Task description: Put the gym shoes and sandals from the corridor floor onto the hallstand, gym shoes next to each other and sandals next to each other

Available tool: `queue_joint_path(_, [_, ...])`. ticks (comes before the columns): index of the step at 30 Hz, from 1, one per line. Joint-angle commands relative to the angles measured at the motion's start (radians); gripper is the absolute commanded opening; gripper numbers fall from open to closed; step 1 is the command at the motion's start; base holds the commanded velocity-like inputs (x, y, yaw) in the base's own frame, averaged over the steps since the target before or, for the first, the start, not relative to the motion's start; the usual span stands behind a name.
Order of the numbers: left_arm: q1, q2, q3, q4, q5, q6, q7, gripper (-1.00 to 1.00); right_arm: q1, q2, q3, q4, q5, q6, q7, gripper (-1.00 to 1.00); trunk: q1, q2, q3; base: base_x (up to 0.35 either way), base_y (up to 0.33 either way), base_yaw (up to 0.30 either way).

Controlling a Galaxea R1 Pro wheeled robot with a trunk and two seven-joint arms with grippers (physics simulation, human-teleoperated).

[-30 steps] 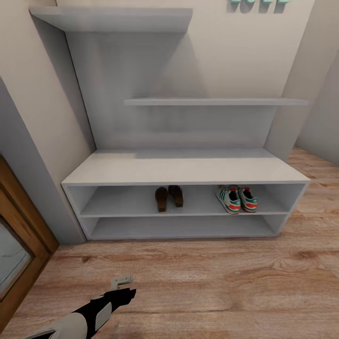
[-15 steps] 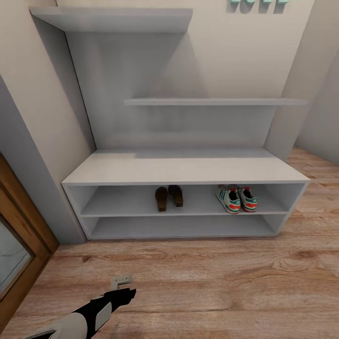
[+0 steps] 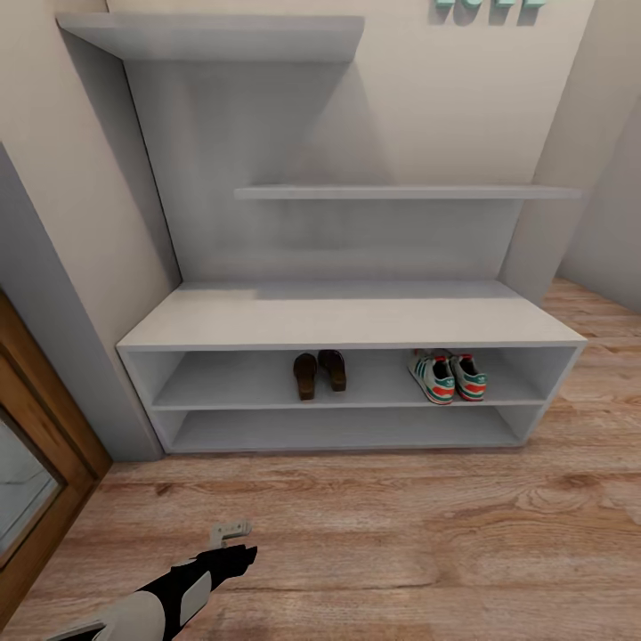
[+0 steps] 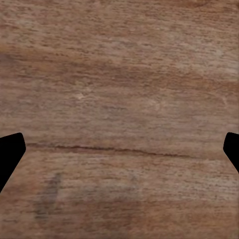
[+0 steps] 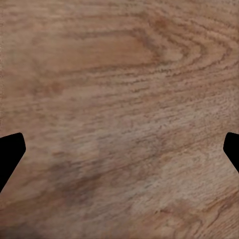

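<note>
On the upper open shelf of the hallstand [image 3: 356, 320] the two sandals [image 3: 320, 374] sit side by side, the two gym shoes [image 3: 448, 377] paired well apart to their right; over the corridor floor [image 3: 401, 534] the left gripper [image 4: 119, 149] and right gripper [image 5: 119, 149] both hang spread wide, empty.

Cream wall [image 3: 463, 98] at the back, carrying teal raised letters [image 3: 488, 9] cut off by the upper edge of the head view. A wooden door frame [image 3: 53, 418] with a pane of glass [image 3: 16, 485] stands at the lower left, beside a grey wall panel [image 3: 71, 356]. At the right, a second grey wall face [image 3: 614, 223] meets the cream wall at a corner.
</note>
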Motion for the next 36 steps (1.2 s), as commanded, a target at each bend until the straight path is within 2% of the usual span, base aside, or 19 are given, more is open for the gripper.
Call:
queue_joint_path(1, [0.0, 0.0, 0.008, 0.0, -0.008, -0.002, -0.002, 1.0, -0.001, 0.001, 0.007, 0.002, -0.01, -0.005, 0.001, 1.0, 0.0, 0.0, -0.001, 0.0, 0.0, 0.0])
queue_joint_path(36, [0.0, 0.001, 0.008, 0.0, -0.008, -0.002, -0.003, 1.0, 0.007, 0.001, 0.007, 0.002, -0.01, -0.005, 0.001, 1.0, 0.0, 0.0, -0.001, 0.0, 0.0, 0.0])
